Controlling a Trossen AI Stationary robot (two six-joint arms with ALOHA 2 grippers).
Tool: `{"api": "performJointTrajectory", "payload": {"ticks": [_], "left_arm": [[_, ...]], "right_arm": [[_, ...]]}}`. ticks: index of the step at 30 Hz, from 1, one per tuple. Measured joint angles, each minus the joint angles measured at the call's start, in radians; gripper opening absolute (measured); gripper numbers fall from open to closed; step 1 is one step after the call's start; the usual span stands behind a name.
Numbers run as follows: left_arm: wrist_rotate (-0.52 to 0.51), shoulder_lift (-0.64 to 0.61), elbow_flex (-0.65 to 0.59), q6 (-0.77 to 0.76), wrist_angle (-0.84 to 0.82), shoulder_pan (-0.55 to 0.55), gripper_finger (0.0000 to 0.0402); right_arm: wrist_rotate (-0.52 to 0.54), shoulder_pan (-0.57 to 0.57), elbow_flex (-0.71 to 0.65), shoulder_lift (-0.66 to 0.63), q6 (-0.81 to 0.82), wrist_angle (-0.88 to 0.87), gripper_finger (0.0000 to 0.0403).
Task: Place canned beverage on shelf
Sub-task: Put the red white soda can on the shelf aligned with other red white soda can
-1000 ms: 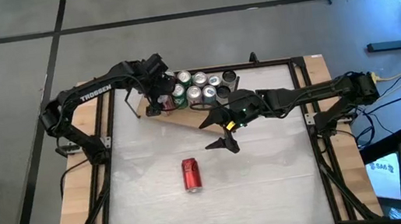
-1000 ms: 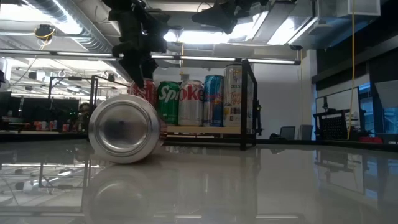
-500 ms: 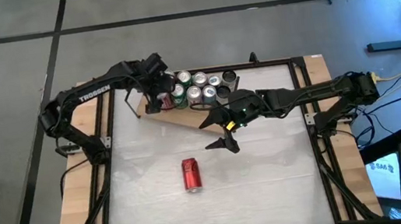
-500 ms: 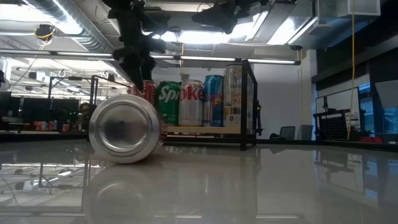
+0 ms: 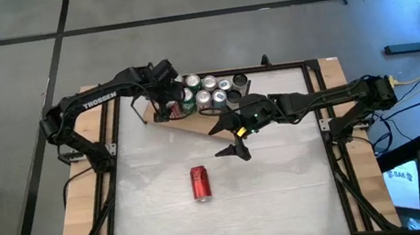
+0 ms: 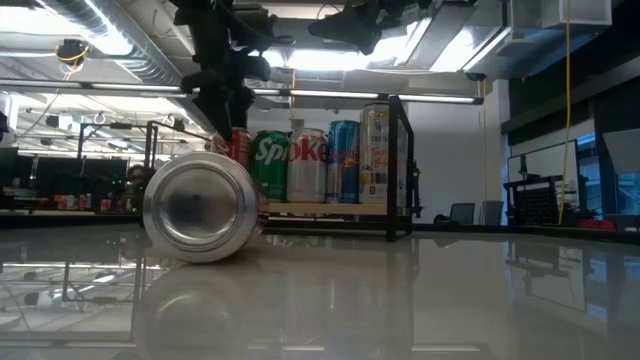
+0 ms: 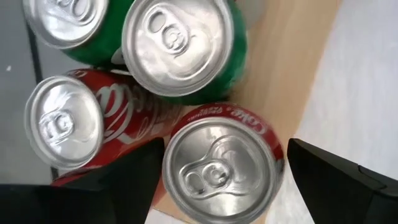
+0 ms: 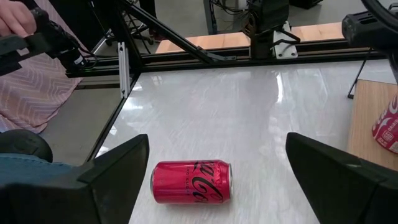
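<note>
**Left fingers spread around a red can at the shelf's edge**

We see the pale bench (image 5: pixel 286 189) carrying the shelf (image 5: pixel 194 121), a light-brown wooden board at its far side, crowded with upright cans. Above the shelf's near-left corner hangs the left gripper (image 7: pixel 217 171), its fingers (image 7: pixel 336 180) spread wide on either side of an upright red can (image 7: pixel 219 163); we cannot tell whether they touch it. That can stands on the board's edge, just beside a green can (image 7: pixel 180 46) and a second red can (image 7: pixel 65 121). The right gripper (image 8: pixel 217 168) hovers over mid-bench, fingers released and empty. Below it another red can (image 5: pixel 200 182) lies on its side, well apart from the shelf. A person's sleeve (image 8: pixel 31 87) shows beyond the bench.
</note>
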Motion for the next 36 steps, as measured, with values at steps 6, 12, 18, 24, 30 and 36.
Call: {"api": "performJointTrajectory", "payload": {"ticks": [6,12,18,24,30,36], "left_arm": [[-0.040,0.000,0.000,-0.025,0.032,0.000,0.0328],[-0.039,-0.020,0.000,-0.026,0.036,-0.004,0.0328],[-0.038,-0.088,0.000,-0.049,0.038,-0.005,0.0328],[-0.053,-0.192,0.000,-0.216,0.018,-0.024,0.0328],[-0.071,-0.291,0.001,-0.514,-0.064,-0.077,0.0328],[-0.058,-0.340,-0.026,-0.755,-0.193,-0.159,0.0318]], "right_arm": [[0.000,0.000,0.000,0.000,0.000,0.000,0.0372],[0.000,0.000,0.000,0.000,0.000,0.000,0.0372],[0.000,0.000,0.000,0.000,0.000,0.000,0.0372],[0.000,0.000,0.000,0.000,0.000,0.000,0.0372],[0.000,0.000,0.000,0.000,0.000,0.000,0.0372],[0.000,0.000,0.000,0.000,0.000,0.001,0.0372]]}}
